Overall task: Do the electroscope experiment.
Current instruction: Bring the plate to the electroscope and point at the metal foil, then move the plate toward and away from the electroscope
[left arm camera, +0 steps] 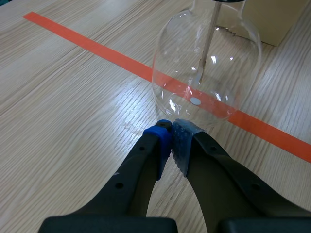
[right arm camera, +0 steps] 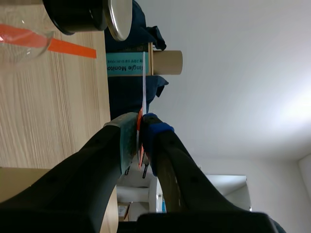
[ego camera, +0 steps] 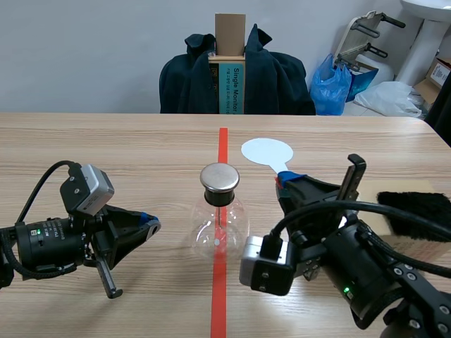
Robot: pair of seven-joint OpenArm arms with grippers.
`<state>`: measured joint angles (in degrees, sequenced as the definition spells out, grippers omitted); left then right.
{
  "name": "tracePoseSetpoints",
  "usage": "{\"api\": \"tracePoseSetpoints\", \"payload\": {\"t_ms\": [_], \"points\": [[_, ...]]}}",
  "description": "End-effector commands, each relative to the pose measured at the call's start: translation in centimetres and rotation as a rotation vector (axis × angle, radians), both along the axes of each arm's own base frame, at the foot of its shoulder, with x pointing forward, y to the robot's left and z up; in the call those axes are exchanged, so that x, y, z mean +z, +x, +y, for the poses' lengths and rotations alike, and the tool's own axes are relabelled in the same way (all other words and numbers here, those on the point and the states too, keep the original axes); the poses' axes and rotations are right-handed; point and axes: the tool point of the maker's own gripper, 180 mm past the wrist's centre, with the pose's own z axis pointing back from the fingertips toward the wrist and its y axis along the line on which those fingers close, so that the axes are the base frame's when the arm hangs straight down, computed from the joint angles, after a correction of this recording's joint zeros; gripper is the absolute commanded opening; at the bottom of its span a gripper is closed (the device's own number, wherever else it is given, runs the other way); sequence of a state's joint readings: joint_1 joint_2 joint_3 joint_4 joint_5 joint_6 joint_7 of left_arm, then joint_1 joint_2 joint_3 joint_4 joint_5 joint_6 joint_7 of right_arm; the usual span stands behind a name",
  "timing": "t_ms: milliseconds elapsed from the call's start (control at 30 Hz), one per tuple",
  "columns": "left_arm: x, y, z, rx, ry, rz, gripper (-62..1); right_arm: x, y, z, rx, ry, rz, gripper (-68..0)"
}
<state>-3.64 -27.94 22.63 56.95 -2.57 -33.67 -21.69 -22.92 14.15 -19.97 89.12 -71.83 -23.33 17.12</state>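
My left wrist view shows my left gripper (left arm camera: 171, 132) low over the table (ego camera: 106, 148), its two pads pressed together on nothing. The flask (left arm camera: 204, 73) stands just ahead of the fingertips, not touching them. This view shows the thin rod (left arm camera: 206, 43) hanging inside the glass and the red tape line (left arm camera: 97, 48) running under the flask.

My right wrist view shows something else. My right gripper (right arm camera: 140, 124) is turned on its side and pinches the white paddle (right arm camera: 144, 82) by its handle. The paddle is seen edge-on here, as a thin pale strip. The flask's dark stopper (right arm camera: 75, 14) and metal cap (right arm camera: 119, 17) sit off beside the fingers, apart from the paddle.

Only the scene view gives the full layout. The flask stands on the tape line in the middle, between my two arms. The paddle's round blade is flat-faced and points away from me, just to the right of the line. A black fur cloth (ego camera: 416, 210) lies well off to my right.

I count one flask, one cap, one paddle, one fur cloth, one tape line and two grippers.
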Motion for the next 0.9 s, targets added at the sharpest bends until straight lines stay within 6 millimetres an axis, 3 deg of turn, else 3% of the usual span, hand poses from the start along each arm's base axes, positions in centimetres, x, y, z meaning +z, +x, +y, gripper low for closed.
{"api": "tracePoseSetpoints", "payload": {"t_ms": [0, 533, 867], "points": [[1.1, 0.4, -0.2, 0.002, -0.029, -0.028, -57.8, 0.6, -0.1, -0.2, 0.021, -0.012, -0.031, -66.7], [1.4, 0.4, -0.2, 0.002, -0.041, -0.037, -57.8, 0.9, -3.3, 2.8, 0.28, -0.047, -0.089, -66.7], [1.4, 0.4, -0.2, 0.002, -0.042, -0.037, -57.8, 1.0, -3.9, 3.4, 0.326, -0.054, -0.105, -66.7]]}}
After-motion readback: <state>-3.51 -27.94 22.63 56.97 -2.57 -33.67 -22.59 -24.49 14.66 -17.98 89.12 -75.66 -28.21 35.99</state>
